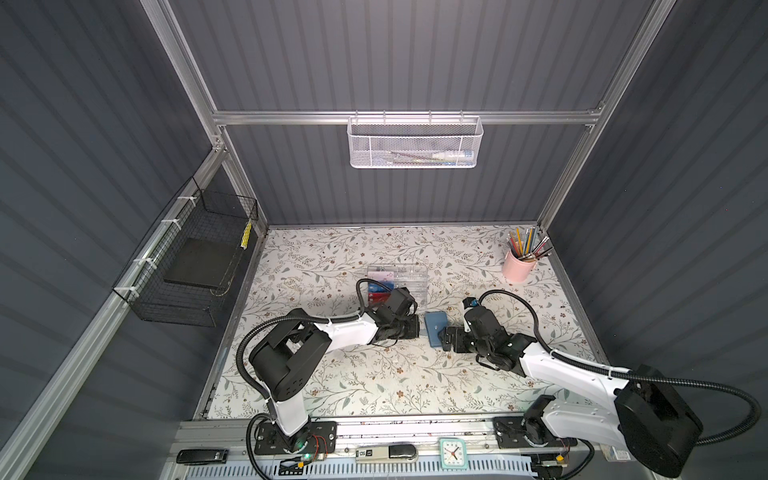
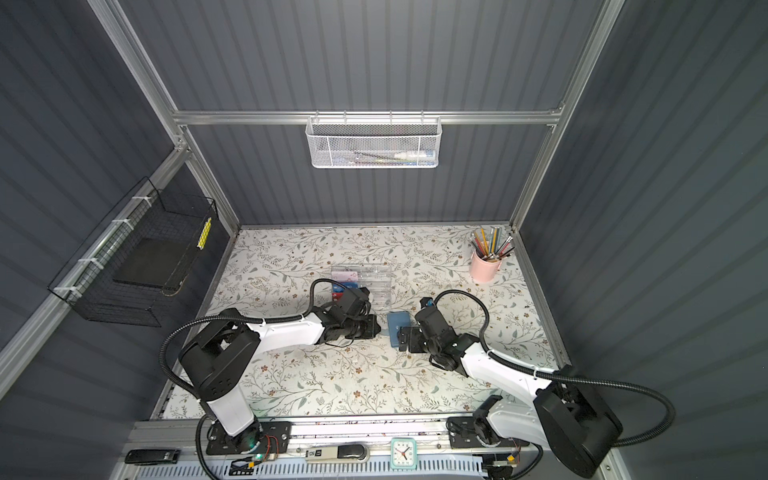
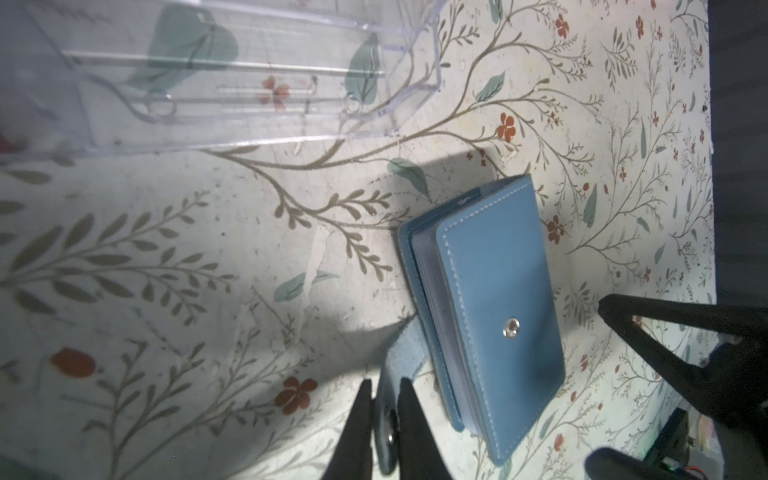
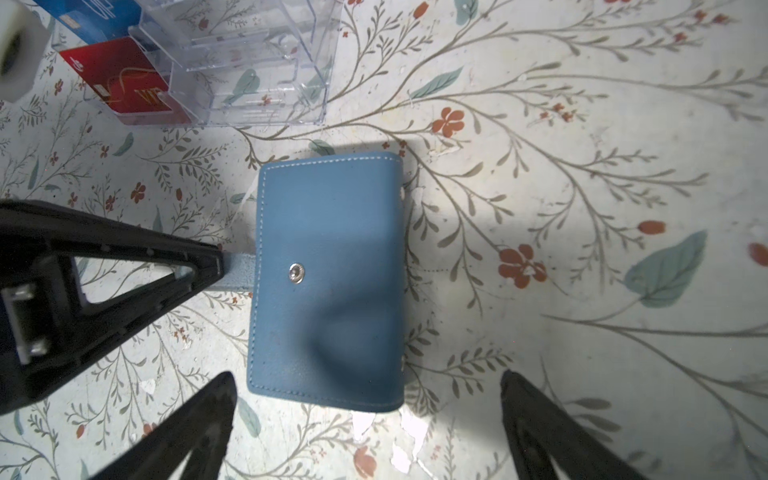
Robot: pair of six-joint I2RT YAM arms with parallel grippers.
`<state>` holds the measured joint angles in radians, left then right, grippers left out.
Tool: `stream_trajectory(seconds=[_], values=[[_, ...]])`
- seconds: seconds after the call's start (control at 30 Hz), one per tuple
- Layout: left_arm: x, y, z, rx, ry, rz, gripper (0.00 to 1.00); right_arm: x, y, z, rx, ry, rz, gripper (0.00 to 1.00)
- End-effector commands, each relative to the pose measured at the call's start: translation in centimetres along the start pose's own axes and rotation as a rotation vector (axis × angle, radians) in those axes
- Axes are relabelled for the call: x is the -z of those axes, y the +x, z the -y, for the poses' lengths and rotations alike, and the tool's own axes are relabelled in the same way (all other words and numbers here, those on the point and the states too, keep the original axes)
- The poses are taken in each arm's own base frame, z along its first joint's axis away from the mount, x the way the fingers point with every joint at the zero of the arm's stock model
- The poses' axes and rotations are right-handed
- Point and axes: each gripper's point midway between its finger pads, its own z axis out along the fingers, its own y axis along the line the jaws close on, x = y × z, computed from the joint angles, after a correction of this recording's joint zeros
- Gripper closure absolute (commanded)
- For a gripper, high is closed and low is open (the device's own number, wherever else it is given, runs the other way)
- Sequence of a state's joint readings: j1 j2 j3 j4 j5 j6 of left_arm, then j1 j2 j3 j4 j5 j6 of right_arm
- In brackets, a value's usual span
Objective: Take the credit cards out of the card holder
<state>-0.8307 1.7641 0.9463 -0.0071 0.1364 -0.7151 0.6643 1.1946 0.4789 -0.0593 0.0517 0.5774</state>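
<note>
The slate-blue card holder (image 1: 435, 326) (image 2: 398, 326) lies closed on the floral table between both arms. Its snap stud (image 4: 296, 273) faces up and its strap (image 3: 405, 353) sticks out sideways, unfastened. My left gripper (image 3: 385, 386) (image 1: 417, 326) is shut on the strap's end. My right gripper (image 4: 368, 378) (image 1: 444, 338) hangs open just above the holder (image 4: 328, 282), one finger on each side, touching nothing. Only the sleeve edges (image 3: 428, 282) show in the holder; any credit cards inside are hidden. A blue credit card (image 4: 91, 14) stands in the clear box.
The clear acrylic box (image 1: 409, 276) (image 4: 249, 62) stands just behind the holder, with a red VIP card (image 4: 124, 83) and a pink-white card (image 1: 380, 274) in it. A pink pencil cup (image 1: 518, 266) is at the back right. A black wire basket (image 1: 187, 266) hangs on the left wall.
</note>
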Motion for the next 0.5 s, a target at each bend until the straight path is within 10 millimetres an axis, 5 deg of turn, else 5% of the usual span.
stream_trajectory(seconds=[0.0, 0.47], values=[[-0.4, 0.2, -0.2, -0.016, -0.018, -0.008, 0.94, -0.2, -0.2, -0.4, 0.038, 0.014, -0.014, 0.01], [0.7, 0.2, -0.4, -0.024, -0.022, 0.015, 1.00, -2.1, -1.0, -2.5, 0.099, 0.089, -0.063, 0.01]])
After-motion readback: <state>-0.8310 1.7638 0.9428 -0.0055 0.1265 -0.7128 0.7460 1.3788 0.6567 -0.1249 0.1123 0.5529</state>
